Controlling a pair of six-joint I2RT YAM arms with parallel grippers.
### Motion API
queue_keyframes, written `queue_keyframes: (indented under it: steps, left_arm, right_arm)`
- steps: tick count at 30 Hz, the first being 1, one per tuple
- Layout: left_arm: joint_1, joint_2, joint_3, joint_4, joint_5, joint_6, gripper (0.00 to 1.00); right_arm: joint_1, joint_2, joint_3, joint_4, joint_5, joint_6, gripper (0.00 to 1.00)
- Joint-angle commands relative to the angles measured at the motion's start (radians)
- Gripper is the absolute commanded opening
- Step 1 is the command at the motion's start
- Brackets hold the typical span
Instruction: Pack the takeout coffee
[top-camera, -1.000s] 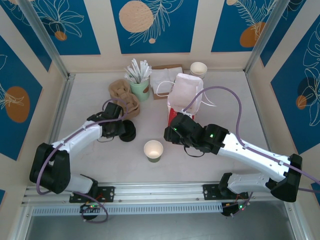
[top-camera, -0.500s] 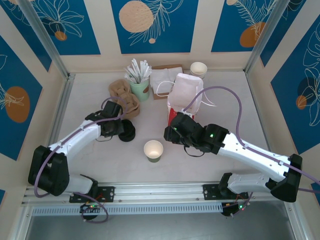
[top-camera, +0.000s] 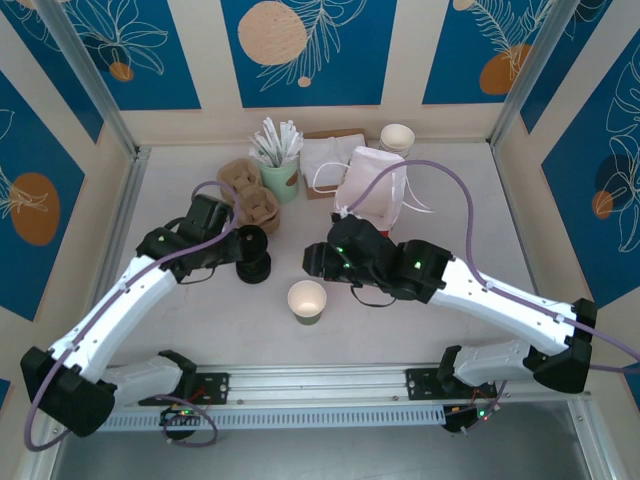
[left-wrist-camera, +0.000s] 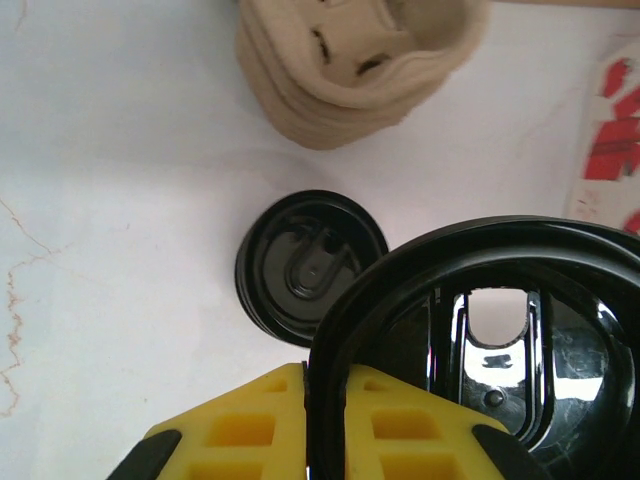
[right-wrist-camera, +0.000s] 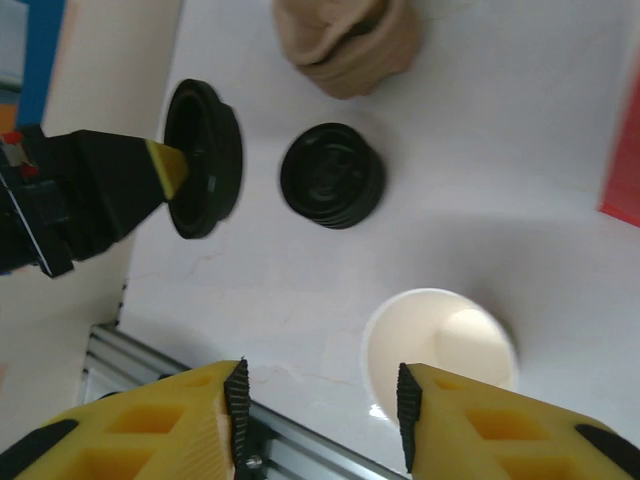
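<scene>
- One white table, walled on three sides by blue and cream panels.
- Two arms reach in from the near edge. The left gripper is raised over the left half. The right gripper hangs near the middle.
- One red-and-white bag stands open behind the right arm.
- One stack of beige two-cup pulp carriers lies at the back left.
- One green cup stuffed with white sticks stands just beside them.
- One stack of pale cups sits at the back wall.
- One paper cup, the takeout coffee, stands upright and lidless near the front centre, well apart from the bag.
- One stack of lids rests on the table left of that cup.
- One black lid is off the table and tilted on edge, its rim pinched between the left gripper's yellow fingers.
- The right gripper's jaws stand apart with nothing between them, the cup just beyond the fingertips in the right wrist view.
</scene>
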Motion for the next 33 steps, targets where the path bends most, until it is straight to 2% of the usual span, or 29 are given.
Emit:
queue_keyframes:
  steps: [1, 8, 18, 21, 24, 28, 33]
  left_arm:
    - [-0.054, -0.045, 0.060, -0.120, -0.006, 0.028, 0.12]
    - [-0.158, -0.099, 0.124, -0.182, -0.028, -0.002, 0.12]
    - [-0.200, -0.141, 0.130, -0.202, -0.040, -0.025, 0.12]
    - [-0.201, -0.138, 0.132, -0.204, -0.029, -0.020, 0.12]
    - [-0.201, -0.135, 0.138, -0.207, -0.025, -0.015, 0.12]
    - [-0.201, -0.141, 0.135, -0.206, -0.029, -0.013, 0.12]
    - [-0.202, -0.142, 0.128, -0.200, -0.021, -0.011, 0.12]
  right_arm:
    - [0.027, 0.054, 0.087, 0.012, -0.021, -0.069, 0.49]
    - [0.040, 0.184, 0.234, -0.022, -0.029, -0.125, 0.56]
    - [0.048, 0.330, 0.378, -0.121, -0.042, -0.176, 0.60]
    - [0.047, 0.362, 0.397, -0.125, -0.060, -0.189, 0.55]
    - [0.043, 0.388, 0.416, -0.139, -0.064, -0.192, 0.46]
    - [0.039, 0.409, 0.434, -0.157, -0.053, -0.182, 0.41]
    - [0.030, 0.435, 0.459, -0.169, -0.064, -0.186, 0.24]
